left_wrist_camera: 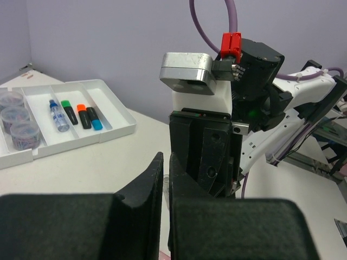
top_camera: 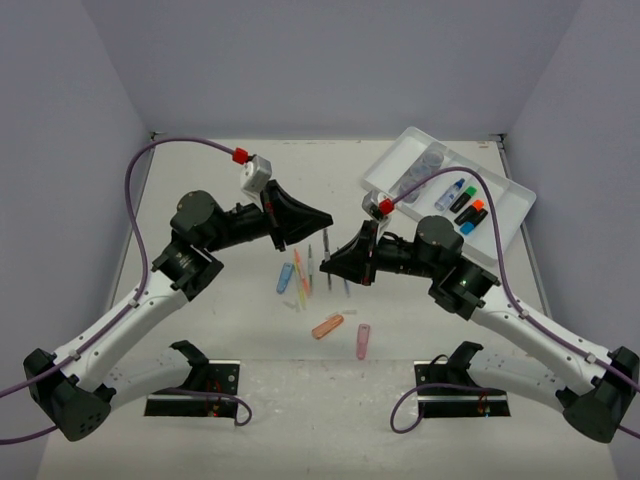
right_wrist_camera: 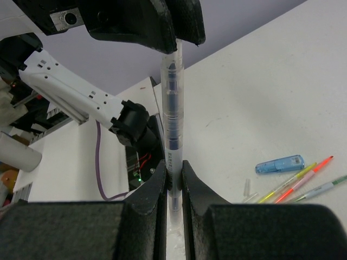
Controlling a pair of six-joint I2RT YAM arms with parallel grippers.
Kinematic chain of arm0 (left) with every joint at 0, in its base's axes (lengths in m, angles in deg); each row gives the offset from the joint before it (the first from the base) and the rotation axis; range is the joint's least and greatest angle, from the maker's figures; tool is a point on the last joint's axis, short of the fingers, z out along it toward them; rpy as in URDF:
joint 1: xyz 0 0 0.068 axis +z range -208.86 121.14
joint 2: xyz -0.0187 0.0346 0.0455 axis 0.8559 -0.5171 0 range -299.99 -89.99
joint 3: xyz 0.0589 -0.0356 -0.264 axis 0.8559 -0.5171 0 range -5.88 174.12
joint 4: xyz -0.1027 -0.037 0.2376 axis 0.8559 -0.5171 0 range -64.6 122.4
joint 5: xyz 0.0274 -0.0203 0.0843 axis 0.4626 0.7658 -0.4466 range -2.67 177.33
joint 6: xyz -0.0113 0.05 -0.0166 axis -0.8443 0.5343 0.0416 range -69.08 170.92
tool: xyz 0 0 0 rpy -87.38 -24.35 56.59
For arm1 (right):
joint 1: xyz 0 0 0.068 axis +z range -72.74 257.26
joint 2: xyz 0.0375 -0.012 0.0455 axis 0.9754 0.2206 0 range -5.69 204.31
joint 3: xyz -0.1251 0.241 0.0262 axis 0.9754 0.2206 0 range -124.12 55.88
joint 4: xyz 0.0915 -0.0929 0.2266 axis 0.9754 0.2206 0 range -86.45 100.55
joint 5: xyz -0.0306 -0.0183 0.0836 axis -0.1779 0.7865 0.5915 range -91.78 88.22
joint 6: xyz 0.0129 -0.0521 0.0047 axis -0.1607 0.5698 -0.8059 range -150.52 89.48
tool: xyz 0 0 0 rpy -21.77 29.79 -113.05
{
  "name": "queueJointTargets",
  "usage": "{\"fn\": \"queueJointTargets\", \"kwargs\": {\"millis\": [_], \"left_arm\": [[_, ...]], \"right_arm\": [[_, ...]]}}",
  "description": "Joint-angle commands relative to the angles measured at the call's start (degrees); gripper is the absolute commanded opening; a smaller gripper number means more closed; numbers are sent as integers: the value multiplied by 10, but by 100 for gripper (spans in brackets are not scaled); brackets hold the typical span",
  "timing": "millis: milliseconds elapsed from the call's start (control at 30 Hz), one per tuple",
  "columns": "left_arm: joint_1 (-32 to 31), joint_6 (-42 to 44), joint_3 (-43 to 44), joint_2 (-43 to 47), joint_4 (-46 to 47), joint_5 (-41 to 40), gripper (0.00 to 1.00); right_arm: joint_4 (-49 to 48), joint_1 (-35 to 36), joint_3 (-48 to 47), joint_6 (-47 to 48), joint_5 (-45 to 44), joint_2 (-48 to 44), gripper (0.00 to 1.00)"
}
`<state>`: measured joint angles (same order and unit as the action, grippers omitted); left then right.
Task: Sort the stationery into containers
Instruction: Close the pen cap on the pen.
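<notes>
Top external view is showing the job partly done. The white tray [top_camera: 505, 205] is already holding part of the stationery, while a scatter of small items is lying on the table, well apart from the tray on its left, nearer the arm bases.

Inside the tray, three round grey-blue pots [left_wrist_camera: 16, 124] are sitting in a row next to an empty end compartment. Next along from the pots, a blue-capped marker [left_wrist_camera: 58, 115] and three black highlighters [left_wrist_camera: 82, 115], capped green, orange and blue, are lying side by side. I cannot tell exactly where the dividers are running between them. The strip on the far side of the highlighters from the pots is looking bare.

Away from the tray, a clear pen [right_wrist_camera: 172, 108] is being held upright in the air, not yet in any compartment. The right gripper [right_wrist_camera: 173, 173] is clenching its lower part, and the left gripper [right_wrist_camera: 176, 40] is clamping its upper end, so both are gripping the one pen, in what I am reading as a handover.

Waiting to be sorted, further from the tray than the pen, are several thin pens [top_camera: 300, 275], a blue capsule-shaped piece [top_camera: 285, 277], an orange one [top_camera: 327, 326] and a pink one [top_camera: 363, 340]. By my judgement roughly half the work is remaining.
</notes>
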<state>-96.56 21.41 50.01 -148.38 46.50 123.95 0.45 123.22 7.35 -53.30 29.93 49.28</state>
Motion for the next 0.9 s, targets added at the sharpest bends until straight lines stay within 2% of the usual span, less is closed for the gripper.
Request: {"fn": "queueJointTargets", "kwargs": {"millis": [0, 867], "left_arm": [[-4, -6, -11, 2, 16, 28, 0], [-14, -26, -101, 24, 35, 17, 0]], "right_arm": [[1, 1, -49, 19, -26, -11, 0], [27, 1, -212, 48, -25, 37, 0]]}}
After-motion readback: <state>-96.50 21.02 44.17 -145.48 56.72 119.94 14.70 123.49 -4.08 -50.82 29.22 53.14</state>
